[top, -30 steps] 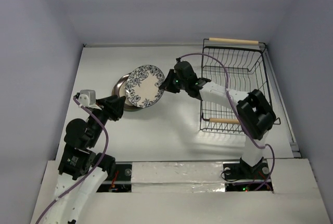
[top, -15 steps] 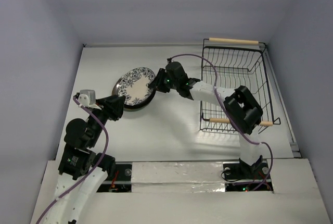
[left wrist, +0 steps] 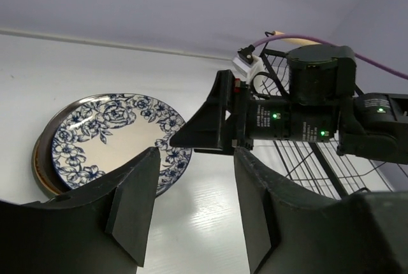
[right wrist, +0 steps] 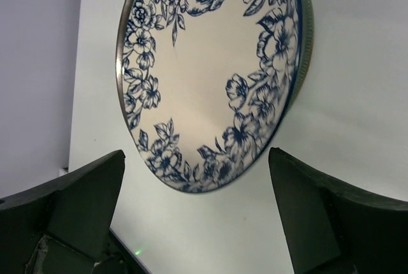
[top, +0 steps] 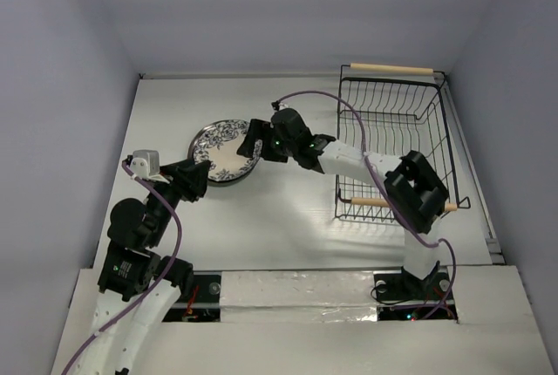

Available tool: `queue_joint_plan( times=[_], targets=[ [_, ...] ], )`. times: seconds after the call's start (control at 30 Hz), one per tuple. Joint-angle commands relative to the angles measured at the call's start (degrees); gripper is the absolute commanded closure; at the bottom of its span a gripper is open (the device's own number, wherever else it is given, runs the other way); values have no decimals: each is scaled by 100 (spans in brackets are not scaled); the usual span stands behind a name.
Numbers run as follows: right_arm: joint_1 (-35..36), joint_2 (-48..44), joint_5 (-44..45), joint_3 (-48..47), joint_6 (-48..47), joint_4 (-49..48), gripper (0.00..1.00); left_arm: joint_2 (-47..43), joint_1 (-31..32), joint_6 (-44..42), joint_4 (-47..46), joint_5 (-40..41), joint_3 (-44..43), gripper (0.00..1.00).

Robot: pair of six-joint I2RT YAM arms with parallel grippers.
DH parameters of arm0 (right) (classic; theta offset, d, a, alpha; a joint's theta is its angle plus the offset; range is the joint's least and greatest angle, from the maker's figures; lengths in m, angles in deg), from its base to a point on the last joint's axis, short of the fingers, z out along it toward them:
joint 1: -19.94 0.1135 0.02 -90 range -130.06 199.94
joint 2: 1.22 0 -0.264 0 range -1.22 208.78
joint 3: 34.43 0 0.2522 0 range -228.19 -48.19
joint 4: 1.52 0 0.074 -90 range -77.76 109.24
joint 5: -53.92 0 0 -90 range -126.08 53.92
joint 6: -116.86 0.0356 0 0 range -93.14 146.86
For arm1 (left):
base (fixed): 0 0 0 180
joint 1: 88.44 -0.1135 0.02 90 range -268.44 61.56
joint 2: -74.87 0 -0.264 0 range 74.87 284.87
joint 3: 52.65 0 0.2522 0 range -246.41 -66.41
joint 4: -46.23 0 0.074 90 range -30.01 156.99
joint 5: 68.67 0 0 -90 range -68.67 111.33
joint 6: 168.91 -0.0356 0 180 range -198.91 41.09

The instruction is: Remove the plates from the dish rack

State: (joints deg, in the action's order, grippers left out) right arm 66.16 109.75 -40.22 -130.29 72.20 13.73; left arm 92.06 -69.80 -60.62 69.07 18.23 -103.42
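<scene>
On the white worktop (top: 288, 218), towards its left edge, the left arm's black two-fingered tool (top: 199, 176) points at a stack of round plates and hangs just beside the stack's near-left rim. Its fingers (left wrist: 134, 204) stand apart, with only bare worktop and the plates showing in the gap between them; it grips nothing. The stack sits left of the worktop's middle, nearer the far edge than the near one. On top lies the white round plate with a dark blue floral pattern (top: 222, 144), face up and flat, set a little askew over what is under it. A brown rim of a lower plate (left wrist: 41, 165) shows along the stack's left and near side; how many plates lie beneath cannot be told. At the stack's right rim is the right arm's black tool (top: 248, 141), reaching in from the right with a purple cable (top: 314, 94) looping above it. Its fingers (right wrist: 76, 204) are spread wide, one on either side of the wrist view, with the floral plate seen beyond them; they clamp nothing, and whether a fingertip touches the rim cannot be told. The rectangular black wire dish rack (top: 410, 122) stands in the far right corner, along the right edge and well apart from the plates. One light wooden rod handle (top: 392, 68) is at its far end and the other (top: 377, 202) at its near end, partly behind the right arm, which crosses above the rack's near left part.
</scene>
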Motion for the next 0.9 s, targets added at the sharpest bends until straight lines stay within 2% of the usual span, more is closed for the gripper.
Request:
queue_joint_plan(
  times=[0.0, 0.07, 0.2, 0.27, 0.33, 0.37, 0.4, 0.43, 0.47, 0.57, 0.6, 0.63, 0.67, 0.7, 0.77, 0.87],
  targets=[
    [63, -611, 379, 107, -377, 210, 0, 65, -18, 0, -223, 72, -236, 53],
    [63, -770, 597, 273, -543, 289, 0, 74, -18, -9, -231, 107, -262, 49],
    [63, -1157, 739, 739, -676, 317, 0, 100, -18, 8, -205, 212, -350, 30],
    [63, -1551, 827, 1185, -720, 167, 3, 126, -18, 17, -196, 257, -420, 24],
    [116, -1938, 932, 1486, -842, -61, 22, 170, -18, 17, -170, 256, -560, 20],
    [116, -2392, 1002, 1609, -886, -71, 35, 188, -18, 35, -170, 248, -613, 17],
    [116, -2649, 1221, 1784, -930, 16, 78, 249, -18, 44, -152, 204, -692, 10],
    [116, -2939, 1345, 1847, -1026, 96, 94, 302, -18, 52, -48, 186, -954, 8],
    [116, -3585, 1572, 1926, -1097, 149, 100, 407, -18, 70, 31, 178, -1096, 6],
    [116, -4731, 1907, 2224, -1431, 254, 100, 504, -18, 53, 277, 247, -1659, 3],
    [116, -5509, 2152, 2304, -1501, 263, 100, 496, -18, 53, 322, 248, -1773, 2],
    [116, -5891, 2302, 2452, -1650, 263, 100, 461, -18, 44, 322, 248, -1913, 2],
    [116, -6251, 2547, 2523, -1695, 263, 96, 426, -18, 52, 296, 430, -1967, 1],
    [116, -6908, 2663, 2585, -1756, 272, 85, 338, -18, 53, 279, 458, -1994, 1],
    [116, -7439, 2830, 2717, -1915, 281, 70, 285, -18, 18, 278, 502, -2108, 1],
    [116, -8187, 3086, 2779, -2169, 421, 39, 232, -18, -62, 287, 538, -2231, 1]
  ],
)
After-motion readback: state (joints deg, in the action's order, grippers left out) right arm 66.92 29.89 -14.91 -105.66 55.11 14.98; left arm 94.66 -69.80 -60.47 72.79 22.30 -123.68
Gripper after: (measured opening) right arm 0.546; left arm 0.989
